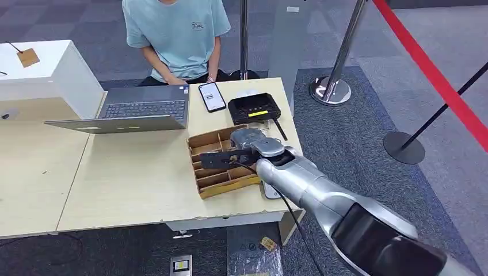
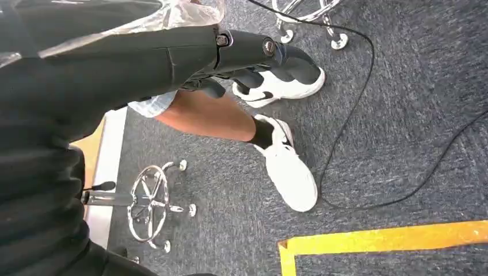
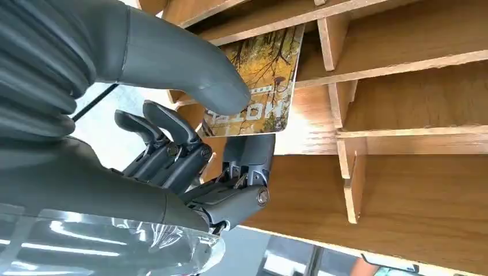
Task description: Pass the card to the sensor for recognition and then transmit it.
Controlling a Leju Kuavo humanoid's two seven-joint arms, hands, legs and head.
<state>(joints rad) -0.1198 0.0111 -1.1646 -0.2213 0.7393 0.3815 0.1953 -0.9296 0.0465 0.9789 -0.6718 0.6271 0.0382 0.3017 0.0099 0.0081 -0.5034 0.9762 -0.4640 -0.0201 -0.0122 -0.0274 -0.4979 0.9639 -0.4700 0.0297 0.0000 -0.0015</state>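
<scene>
While my right robot hand reaches over the wooden divided tray near the right edge of the surface, its thumb and a dark finger are pinched together on the card, which bears an autumn-tree picture and some lettering. In the right wrist view the card lies flat against the thumb and stands in one of the tray's compartments, its free end against the wooden partitions; my other fingers are curled beside it without touching it. My silver right arm comes in from the lower right, with a black cable running along it. Just beyond the tray, toward the far edge of the surface, sits a black sensor box with a yellow strip on its front, and beside that lies a phone with its screen lit. Farther left stands an open grey laptop, and a person in a light blue shirt sits behind it. A white box rests at the far left. My left robot hand hangs low over the grey carpet; its dark fingers lie stretched out with nothing in them, near a person's white shoes and a strip of yellow floor tape.
</scene>
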